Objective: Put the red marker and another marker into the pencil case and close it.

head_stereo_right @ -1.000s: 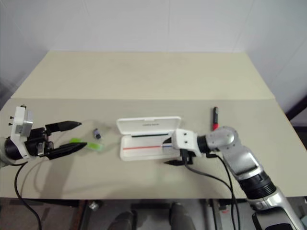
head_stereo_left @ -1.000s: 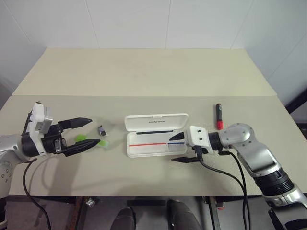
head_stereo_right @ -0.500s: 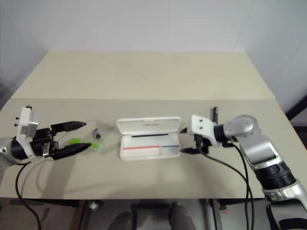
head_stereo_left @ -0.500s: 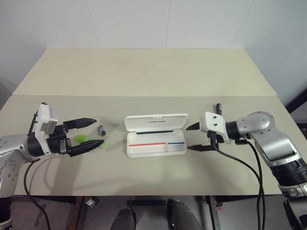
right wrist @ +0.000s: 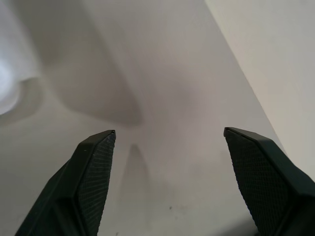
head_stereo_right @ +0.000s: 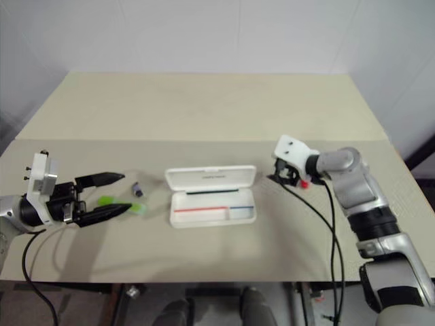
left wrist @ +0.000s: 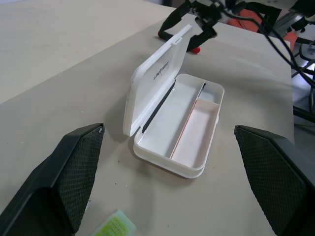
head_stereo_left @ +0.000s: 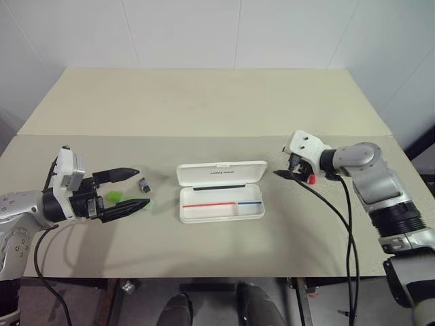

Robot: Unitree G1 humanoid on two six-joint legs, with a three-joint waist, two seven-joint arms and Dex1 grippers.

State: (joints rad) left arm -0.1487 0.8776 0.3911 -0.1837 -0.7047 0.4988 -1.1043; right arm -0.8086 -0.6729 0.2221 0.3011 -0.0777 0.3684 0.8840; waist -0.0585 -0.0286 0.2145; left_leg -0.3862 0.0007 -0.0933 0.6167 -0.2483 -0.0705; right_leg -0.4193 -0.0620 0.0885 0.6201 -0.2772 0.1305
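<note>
The right claw (head_stereo_left: 291,174) has its two black fingers wide apart and holds nothing. It hangs just over the red marker (head_stereo_left: 311,178), and only the red tip peeks out from under it. So the step in hand looks like reaching for the red marker. Next, the claw needs to go down around the thin pen and squeeze shut on it.

The left claw (head_stereo_left: 128,189) is also wide apart and empty. It hovers low over the green marker (head_stereo_left: 115,197), which lies on the surface (head_stereo_left: 204,109) between the two fingers. A small dark stub (head_stereo_left: 145,184) lies just beside it.

The pencil case (head_stereo_left: 221,202) sits in the middle of the surface, between the two claws, with its lid open. It is empty inside.

The case is smooth white plastic, flat, with round corners and red and blue lines inside. The green marker is short and chunky. The claw fingers have bumpy black pads (right wrist: 96,167). The surface is plain, flat and cream.
</note>
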